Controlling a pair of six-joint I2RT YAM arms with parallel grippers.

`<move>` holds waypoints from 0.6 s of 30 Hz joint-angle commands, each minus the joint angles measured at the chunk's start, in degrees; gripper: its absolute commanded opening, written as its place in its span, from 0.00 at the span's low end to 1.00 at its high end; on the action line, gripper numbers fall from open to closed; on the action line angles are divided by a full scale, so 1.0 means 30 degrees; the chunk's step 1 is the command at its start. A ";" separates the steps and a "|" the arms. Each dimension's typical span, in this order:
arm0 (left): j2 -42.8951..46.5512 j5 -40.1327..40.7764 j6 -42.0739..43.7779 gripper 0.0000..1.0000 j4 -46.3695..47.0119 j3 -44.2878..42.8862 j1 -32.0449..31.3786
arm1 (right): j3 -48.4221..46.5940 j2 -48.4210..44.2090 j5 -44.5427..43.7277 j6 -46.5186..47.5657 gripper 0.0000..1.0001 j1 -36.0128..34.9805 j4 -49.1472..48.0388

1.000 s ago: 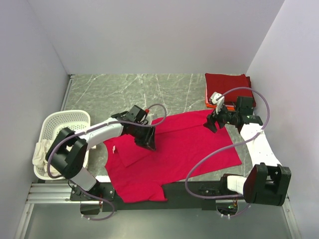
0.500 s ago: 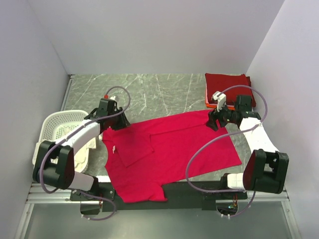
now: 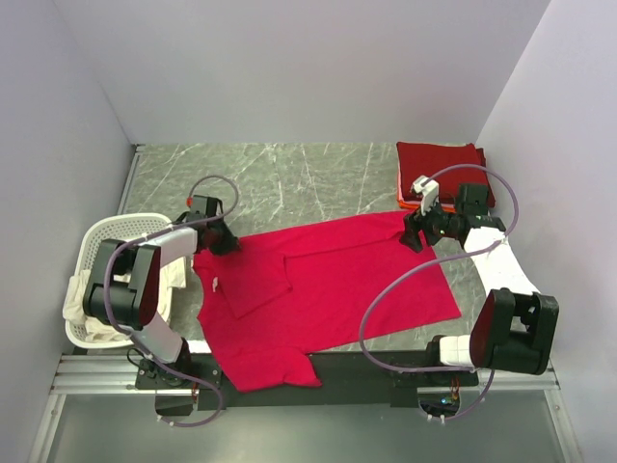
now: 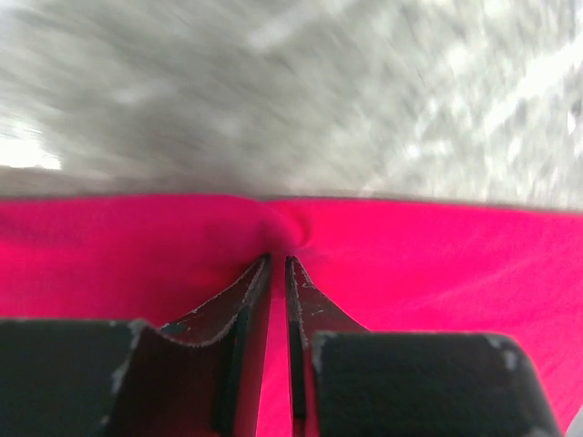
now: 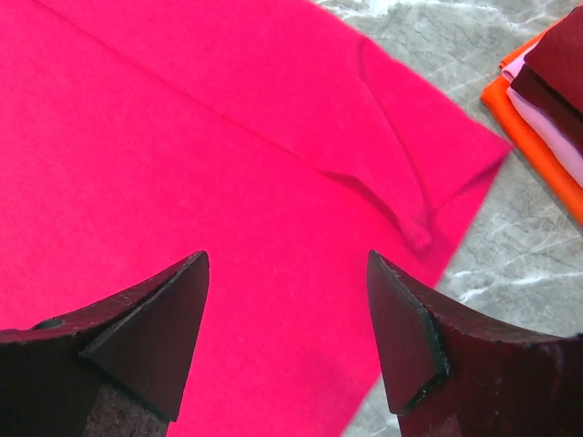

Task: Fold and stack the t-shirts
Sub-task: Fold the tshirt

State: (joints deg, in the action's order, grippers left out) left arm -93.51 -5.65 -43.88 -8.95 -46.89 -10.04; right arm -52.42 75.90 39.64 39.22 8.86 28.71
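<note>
A large crimson t-shirt [image 3: 328, 280] lies spread flat across the table, with one sleeve folded in over its left part. My left gripper [image 3: 214, 247] is at the shirt's far-left edge. In the left wrist view its jaws [image 4: 277, 260] are nearly together, and the cloth [image 4: 437, 264] puckers between their tips. My right gripper [image 3: 413, 237] hovers open over the shirt's far-right corner, with its fingertips [image 5: 187, 282] wide apart above the red cloth [image 5: 182, 137]. Folded t-shirts [image 3: 442, 164], dark maroon on top of orange, are stacked at the back right.
A white slotted basket [image 3: 106, 246] holding cream cloth stands at the left, close to my left arm. The edge of the folded stack [image 5: 547, 118] shows just behind my right gripper. Grey marble table [image 3: 289, 178] lies bare behind the shirt.
My left arm has swung from the shirt's middle to its far-left edge, and its jaws have closed on the cloth. The right gripper has barely moved.
</note>
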 commanded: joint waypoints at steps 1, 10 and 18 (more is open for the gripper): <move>-0.0500 0.4047 -0.1075 0.20 -0.1087 0.0573 0.0885 | -0.0952 0.0188 -0.0087 0.0109 0.76 0.0122 -0.0254; 0.0615 0.4463 -0.1136 0.20 -0.1295 0.0456 0.1561 | -0.2415 0.2762 -0.2192 0.0782 0.73 -0.0696 -0.1014; 0.0263 0.3467 -0.0814 0.19 -0.1265 0.0192 0.1561 | -0.8382 0.8856 -0.5183 -0.0182 0.59 -0.2866 -0.0110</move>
State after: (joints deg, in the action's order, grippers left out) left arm -92.07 3.64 -47.68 -9.43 -46.41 -5.69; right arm -70.83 99.57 29.15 40.03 1.52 28.08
